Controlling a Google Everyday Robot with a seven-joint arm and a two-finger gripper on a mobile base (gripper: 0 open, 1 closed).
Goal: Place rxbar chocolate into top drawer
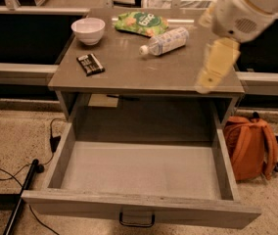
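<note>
rxbar chocolate [90, 64]: left side of tabletop [144, 75], near the bowl [88, 30], well apart from our gripper [216, 66] | gripper: over the right edge, wide open | top drawer [139, 207]: open | risk: reaching across, we'd probably knock the bottle [166, 41] rolling

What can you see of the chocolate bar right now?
The chocolate bar is a small, flat, black wrapped rectangle with pale lettering stripes. It lies flat on the tabletop toward the front left, turned slightly askew. It sits in front of the white bowl and apart from it, and only the tabletop touches it. The gripper hangs over the tabletop's right side, far from the bar.
</note>
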